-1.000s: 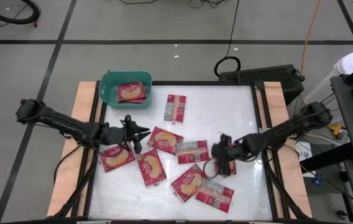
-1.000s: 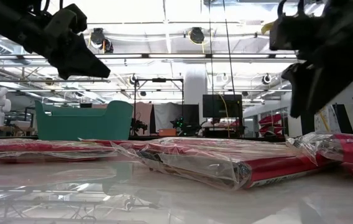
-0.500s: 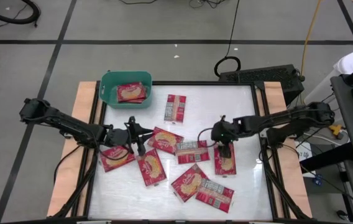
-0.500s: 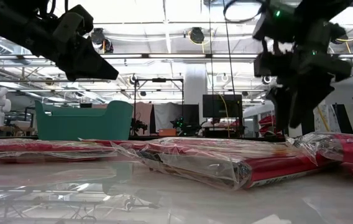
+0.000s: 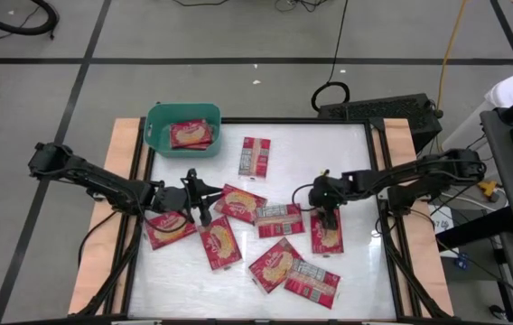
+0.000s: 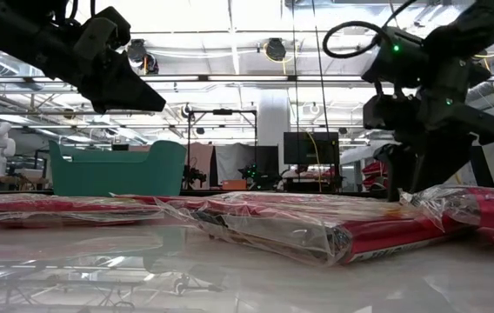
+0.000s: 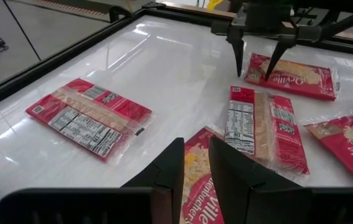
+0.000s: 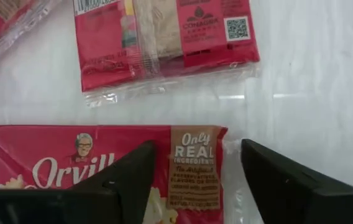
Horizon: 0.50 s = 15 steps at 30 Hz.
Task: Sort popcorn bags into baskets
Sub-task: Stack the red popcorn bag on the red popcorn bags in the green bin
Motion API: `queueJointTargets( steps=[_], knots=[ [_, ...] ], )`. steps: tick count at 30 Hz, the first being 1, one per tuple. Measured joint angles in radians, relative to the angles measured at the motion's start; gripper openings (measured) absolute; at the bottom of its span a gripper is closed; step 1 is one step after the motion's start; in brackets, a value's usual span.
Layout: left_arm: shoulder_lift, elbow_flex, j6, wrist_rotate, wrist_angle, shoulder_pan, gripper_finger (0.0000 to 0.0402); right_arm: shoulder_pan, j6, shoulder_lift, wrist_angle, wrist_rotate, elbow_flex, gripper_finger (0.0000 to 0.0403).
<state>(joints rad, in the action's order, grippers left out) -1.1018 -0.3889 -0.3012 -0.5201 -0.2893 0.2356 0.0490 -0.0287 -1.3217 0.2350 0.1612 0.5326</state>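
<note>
At the far left corner of the white surface sits the teal basket, and one popcorn bag lies inside it, picture side up; whether another lies beneath it cannot be told. That looks like all that is sorted, so the task seems to be at an early stage.

The left gripper hovers just near of the basket, above the left end of the loose bags. Its fingers stand narrow with a slim gap between them, and nothing is held. Just below it lie one bag at the left edge and another beside it.

Towards the middle, a bag with its printed side up lies alone, far from the rest and just right of the basket. Nearer, a picture-side bag touches a print-side bag, and two more, one and its neighbour, lie at the near edge.

To the right, the right gripper points down with its fingers spread wide over the end of a picture-side bag, one finger on each side of the bag's corner and no grip made yet.

Eight bags are still loose on the surface, all waiting to go to the basket. Judging from the pose, the right arm's bag is the next candidate, and it is well apart from the basket.
</note>
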Motion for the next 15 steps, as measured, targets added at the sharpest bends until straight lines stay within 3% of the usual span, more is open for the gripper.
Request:
queueJointTargets(
  steps=[10,15],
  knots=[
    [0.0,0.0,0.005,-0.001,0.0,0.0,0.0076,-0.003,-0.023,0.001,-0.144,-0.007,-0.076,0.0084],
    [0.0,0.0,0.011,-0.001,0.0,0.0,0.0076,-0.018,-0.062,0.0,-0.2,-0.101,-0.104,0.0008]
  ],
)
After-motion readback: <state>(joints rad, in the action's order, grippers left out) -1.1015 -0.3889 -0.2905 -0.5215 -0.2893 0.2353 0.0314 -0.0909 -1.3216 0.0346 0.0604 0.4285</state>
